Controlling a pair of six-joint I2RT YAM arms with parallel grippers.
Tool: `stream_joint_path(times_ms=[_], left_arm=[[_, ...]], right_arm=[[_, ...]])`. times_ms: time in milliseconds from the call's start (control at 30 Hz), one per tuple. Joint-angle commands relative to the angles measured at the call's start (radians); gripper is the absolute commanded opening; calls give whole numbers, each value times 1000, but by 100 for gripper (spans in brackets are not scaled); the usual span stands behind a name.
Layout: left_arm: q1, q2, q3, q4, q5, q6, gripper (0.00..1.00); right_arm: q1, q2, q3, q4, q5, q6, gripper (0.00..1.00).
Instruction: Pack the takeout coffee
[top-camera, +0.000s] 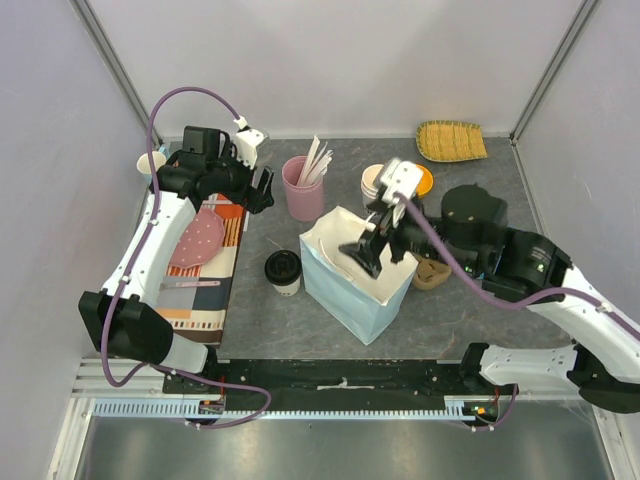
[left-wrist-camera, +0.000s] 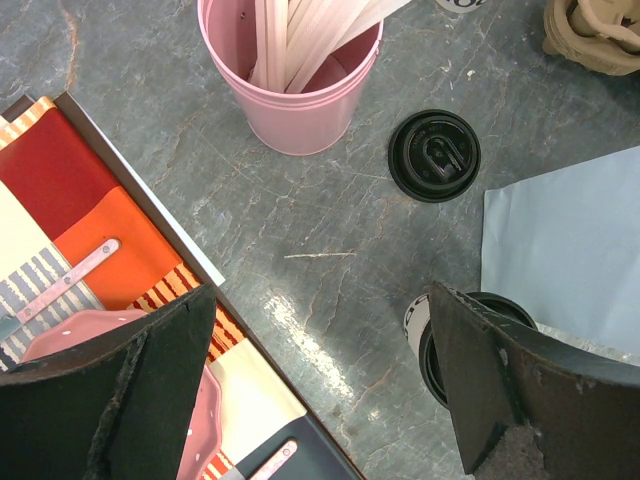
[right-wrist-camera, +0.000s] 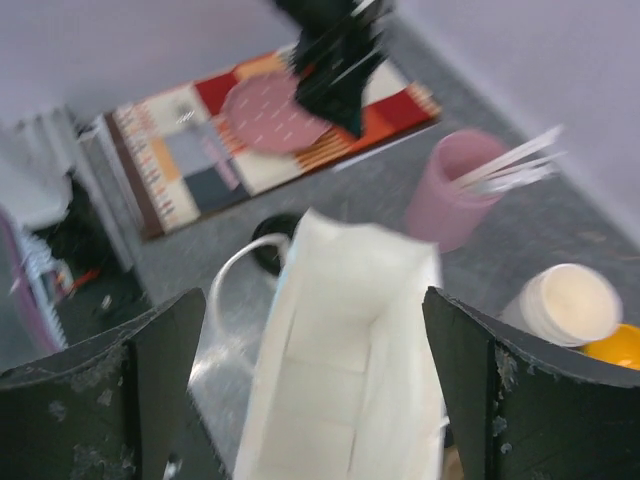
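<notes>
The takeout coffee (top-camera: 283, 270), a small white cup with a black lid, stands on the grey table just left of the pale blue paper bag (top-camera: 352, 285). In the left wrist view the coffee (left-wrist-camera: 418, 330) is partly hidden behind my right finger, beside the bag (left-wrist-camera: 570, 250). My left gripper (top-camera: 265, 190) is open and empty above the table between the placemat and the pink cup, and also shows in its wrist view (left-wrist-camera: 320, 330). My right gripper (top-camera: 368, 252) is open and empty over the bag's open mouth (right-wrist-camera: 350, 360); the coffee lid (right-wrist-camera: 272, 250) peeks out behind the bag's handle.
A pink cup (top-camera: 304, 188) holds stirrers. A second black lid (left-wrist-camera: 435, 155) lies between it and the bag. A stack of lidless white cups (top-camera: 372, 182), a brown object (top-camera: 432, 273), a bamboo tray (top-camera: 450, 140) and a placemat with a pink plate (top-camera: 196, 240) are also there.
</notes>
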Motion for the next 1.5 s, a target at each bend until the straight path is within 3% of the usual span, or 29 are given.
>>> stream_joint_path(times_ms=[0,100,133,200,233,300,433,600,667,833,967,1100,1333,1467], left_arm=[[3,-3,44,0,6,7,94],[3,0,51,-10,9,11,94],[3,1,52,-13,7,14,94],[3,3,55,-19,9,14,94],[4,7,63,-28,10,13,94],[3,11,67,-34,13,14,94],[3,15,71,-46,12,25,94],[3,40,70,-51,15,43,94],[3,46,83,-57,18,48,94],[3,73,120,-76,30,74,93],[3,81,132,-76,47,77,93],[3,92,140,-74,56,82,93],[3,93,150,-76,43,96,93],[3,103,156,-77,33,97,93]], right_arm=[[-3,64,191,57,376,-11,98],[-53,114,257,30,533,-4,98],[-149,127,268,11,517,5,98],[-287,148,270,-29,418,54,94],[-413,148,253,-30,329,58,90],[-515,159,195,-40,282,58,86],[-914,165,36,-21,-15,122,63],[-1113,179,-257,114,-138,168,62],[-1132,221,-328,97,-120,130,58],[-1132,265,-402,83,-266,99,59],[-1116,332,-414,7,-230,38,56],[-1040,326,-445,58,-165,-51,59],[-963,374,-434,51,-201,-137,59],[-928,369,-411,86,-228,-79,59]])
